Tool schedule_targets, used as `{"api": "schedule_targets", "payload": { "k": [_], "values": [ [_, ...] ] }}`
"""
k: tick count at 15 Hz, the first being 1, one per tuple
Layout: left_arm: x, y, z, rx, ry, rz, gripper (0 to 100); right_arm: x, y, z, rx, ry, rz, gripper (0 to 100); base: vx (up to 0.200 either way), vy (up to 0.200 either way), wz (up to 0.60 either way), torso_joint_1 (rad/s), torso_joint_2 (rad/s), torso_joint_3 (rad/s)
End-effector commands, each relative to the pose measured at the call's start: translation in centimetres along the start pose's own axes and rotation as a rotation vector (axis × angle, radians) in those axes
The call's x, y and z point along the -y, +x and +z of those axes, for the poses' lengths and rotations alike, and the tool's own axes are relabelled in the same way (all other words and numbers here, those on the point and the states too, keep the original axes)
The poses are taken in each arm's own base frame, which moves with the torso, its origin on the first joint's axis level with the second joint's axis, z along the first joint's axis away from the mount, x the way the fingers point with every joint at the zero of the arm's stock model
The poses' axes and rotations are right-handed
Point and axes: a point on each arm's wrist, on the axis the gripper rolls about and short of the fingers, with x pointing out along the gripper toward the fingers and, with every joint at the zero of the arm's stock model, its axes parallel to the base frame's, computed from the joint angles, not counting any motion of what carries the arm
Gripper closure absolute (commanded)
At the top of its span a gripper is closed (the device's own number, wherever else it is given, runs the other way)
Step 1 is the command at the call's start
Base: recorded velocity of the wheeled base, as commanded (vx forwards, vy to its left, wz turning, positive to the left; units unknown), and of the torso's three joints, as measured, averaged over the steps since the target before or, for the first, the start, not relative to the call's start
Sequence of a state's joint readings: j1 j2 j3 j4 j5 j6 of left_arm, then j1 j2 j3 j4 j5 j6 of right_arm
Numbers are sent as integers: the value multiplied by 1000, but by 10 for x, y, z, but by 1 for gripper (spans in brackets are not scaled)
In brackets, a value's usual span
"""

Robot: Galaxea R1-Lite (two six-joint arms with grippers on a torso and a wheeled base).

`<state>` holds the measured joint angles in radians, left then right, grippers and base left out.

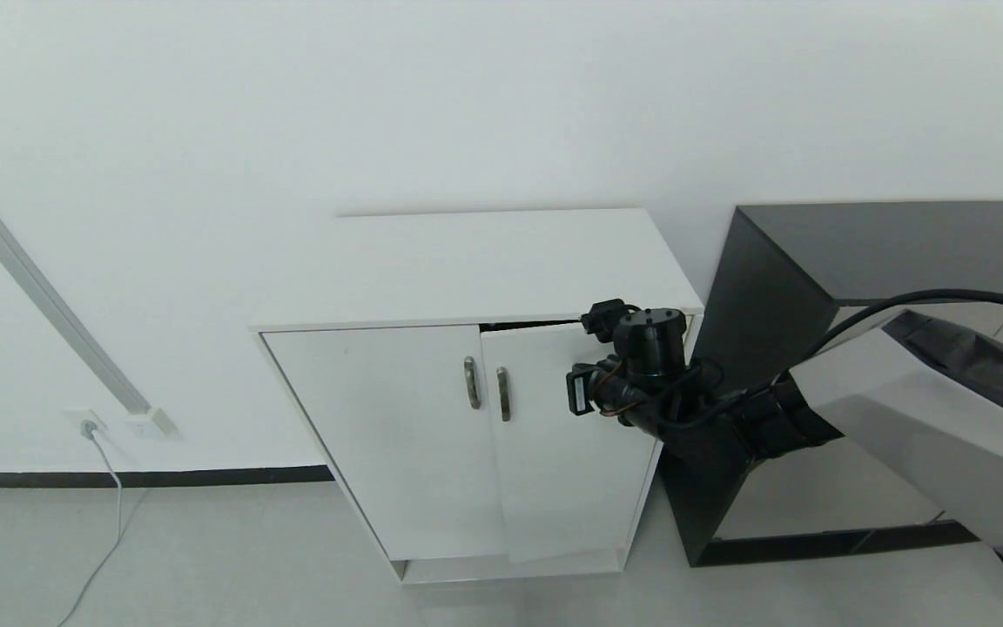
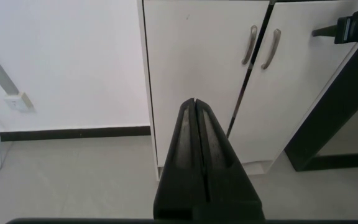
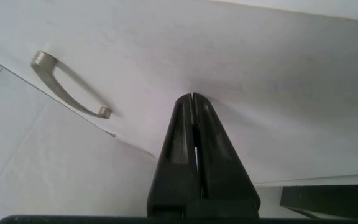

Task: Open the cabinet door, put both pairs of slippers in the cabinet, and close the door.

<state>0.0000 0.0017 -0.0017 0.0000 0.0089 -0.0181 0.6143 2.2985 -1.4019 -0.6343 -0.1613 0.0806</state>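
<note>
Right gripper (image 3: pixel 193 98) has its fingers pressed together with nothing between them. The tips touch the white face of the cabinet's right door (image 3: pixel 278 74). That door's curved metal handle (image 3: pixel 67 84) lies near the tips but apart from them.

From the left wrist, the left gripper (image 2: pixel 194 102) is likewise closed and empty. It hangs in the air in front of the cabinet (image 2: pixel 194 25), well apart from it. Beyond it are the left door (image 2: pixel 185 74) and its handle (image 2: pixel 249 45), just beside the right door's. The right gripper meets the right door at about 2 o'clock from that door's handle.

From the head, the cabinet stands mid-scene on the grey floor (image 1: pixel 205 557) against the white wall (image 1: pixel 380 104). Its right door is slightly ajar, with a dark slit along the top edge. What is inside cannot be told. The left door sits flush. The right arm (image 1: pixel 728 427) comes in from 3 o'clock, crossing a black unit (image 1: pixel 754 287) just beside the cabinet on that side. At the cabinet's 9 o'clock is a wall socket (image 1: pixel 88 427), with a cable (image 1: pixel 114 514) trailing to the floor.
</note>
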Motion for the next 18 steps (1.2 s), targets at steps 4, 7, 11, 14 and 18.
{"api": "schedule_targets", "payload": {
  "k": [4,7,11,14,18],
  "values": [
    [0,0,0,-2,0,0,100,9,5,0,4,6,-19,100,0,0,0,0,0,0],
    [0,0,0,-2,0,0,100,9,6,-1,4,6,-19,100,0,0,0,0,0,0],
    [0,0,0,0,0,0,100,12,7,0,7,8,-25,100,0,0,0,0,0,0],
    [0,0,0,0,0,0,100,11,9,-1,9,9,-25,100,0,0,0,0,0,0],
    [0,0,0,-2,0,0,100,11,12,-2,9,9,-25,100,0,0,0,0,0,0]
  ]
}}
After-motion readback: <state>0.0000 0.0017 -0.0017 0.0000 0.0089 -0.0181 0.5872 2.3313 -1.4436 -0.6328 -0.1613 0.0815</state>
